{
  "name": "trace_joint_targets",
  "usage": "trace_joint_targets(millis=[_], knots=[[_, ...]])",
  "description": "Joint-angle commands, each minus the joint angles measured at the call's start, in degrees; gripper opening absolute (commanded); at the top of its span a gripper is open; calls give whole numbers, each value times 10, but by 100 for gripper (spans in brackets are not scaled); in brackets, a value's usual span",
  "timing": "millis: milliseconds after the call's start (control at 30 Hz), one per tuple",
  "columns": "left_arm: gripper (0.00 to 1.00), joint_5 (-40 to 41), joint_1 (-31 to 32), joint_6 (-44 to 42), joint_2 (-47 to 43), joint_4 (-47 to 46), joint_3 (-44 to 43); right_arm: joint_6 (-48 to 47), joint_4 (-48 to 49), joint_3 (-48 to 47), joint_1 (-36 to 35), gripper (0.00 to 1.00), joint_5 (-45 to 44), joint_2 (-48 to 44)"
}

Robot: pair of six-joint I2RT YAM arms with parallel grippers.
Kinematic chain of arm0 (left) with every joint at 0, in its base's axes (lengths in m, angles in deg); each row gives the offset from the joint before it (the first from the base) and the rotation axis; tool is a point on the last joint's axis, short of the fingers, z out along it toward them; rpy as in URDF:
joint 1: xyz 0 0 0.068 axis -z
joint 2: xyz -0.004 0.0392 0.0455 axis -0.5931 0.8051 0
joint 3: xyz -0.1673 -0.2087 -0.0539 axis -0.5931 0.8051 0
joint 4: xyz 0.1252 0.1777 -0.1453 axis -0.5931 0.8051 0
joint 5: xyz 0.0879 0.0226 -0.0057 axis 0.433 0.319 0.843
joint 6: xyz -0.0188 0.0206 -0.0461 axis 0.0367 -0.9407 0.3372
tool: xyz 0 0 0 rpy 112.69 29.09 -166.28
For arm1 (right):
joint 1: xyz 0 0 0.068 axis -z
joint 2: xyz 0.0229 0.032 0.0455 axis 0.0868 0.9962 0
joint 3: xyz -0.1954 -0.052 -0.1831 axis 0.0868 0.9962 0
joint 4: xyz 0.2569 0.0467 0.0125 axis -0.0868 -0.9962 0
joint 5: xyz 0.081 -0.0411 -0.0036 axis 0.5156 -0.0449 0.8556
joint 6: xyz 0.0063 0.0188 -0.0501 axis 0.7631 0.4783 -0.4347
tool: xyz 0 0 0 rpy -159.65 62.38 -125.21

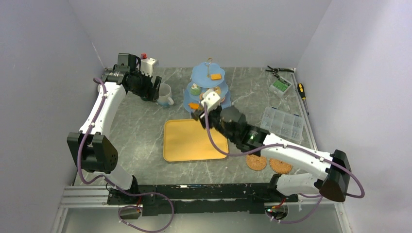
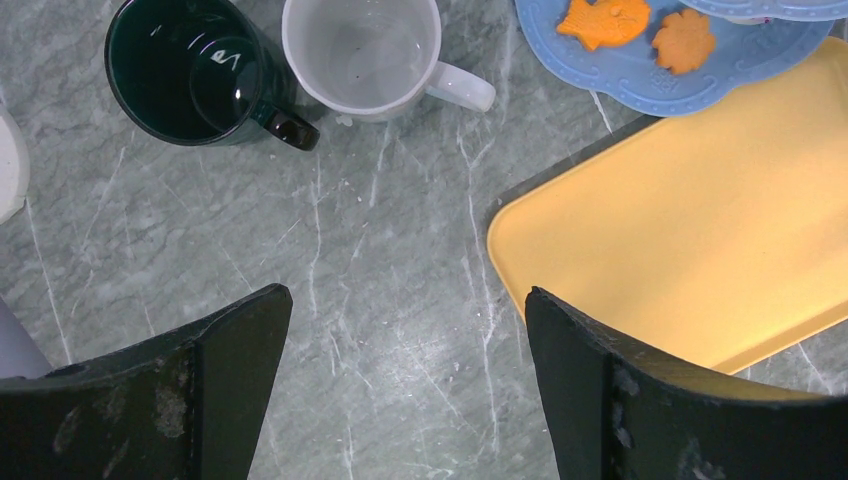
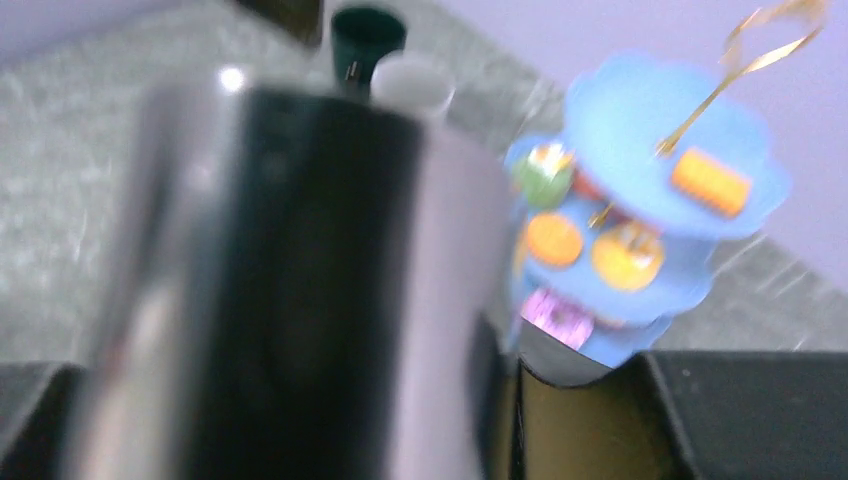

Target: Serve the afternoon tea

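- Jaws of left gripper (image 2: 408, 295) wide apart, nothing between them; it hovers over bare grey marbled surface (image 2: 330, 250), its black fingers (image 2: 210, 380) scuffed and wedge-shaped.
- dark green mug (image 2: 190, 70): glossy, upright, at 11 o'clock from that gripper in the left wrist view. white mug (image 2: 365, 50) just beside it on the 3 o'clock side, loop handle pointing toward the tray; can't tell whether the two mugs touch.
- stand (image 1: 201, 75): light-blue, three scalloped tiers narrowing upward, thin gold wire loop on top. Sits at 12 o'clock from yellow tray (image 1: 189, 141), bottom tier right at the tray's far edge.
- orange biscuits (image 2: 603, 20) on the bottom tier: one fish-shaped, one flower-shaped, side by side. A rectangular one lies on the top tier.
- green-topped cupcake (image 3: 545, 175) on the middle tier; other round orange pieces there too blurred to name.
- Tray: flat, smooth, rounded corners.
- right gripper (image 1: 199, 112) over the tray's far edge, close to the stand's bottom tier. silver-and-black object (image 3: 280, 290), shiny and badly blurred, fills the space between its jaws in the right wrist view; can't tell if it's clamped.
- Two round cork coasters (image 1: 256, 161) at 4 o'clock from the tray.
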Motion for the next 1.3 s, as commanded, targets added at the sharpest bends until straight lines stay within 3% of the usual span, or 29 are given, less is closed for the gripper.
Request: trace_joint_targets(millis=[0,533,1067,1267], knots=[[93,4,-3,11,-24,-1,-20,-58,47,-106,57,46,48,33],[93,6,-9,11,-28,-11,-11,-105,81,-333,185,46,118,229],[93,-1,-15,10,-26,-12,-14,-88,112,-326,193,61,120,263],[93,1,-16,7,-31,-12,-14,-85,111,-313,193,60,129,239]])
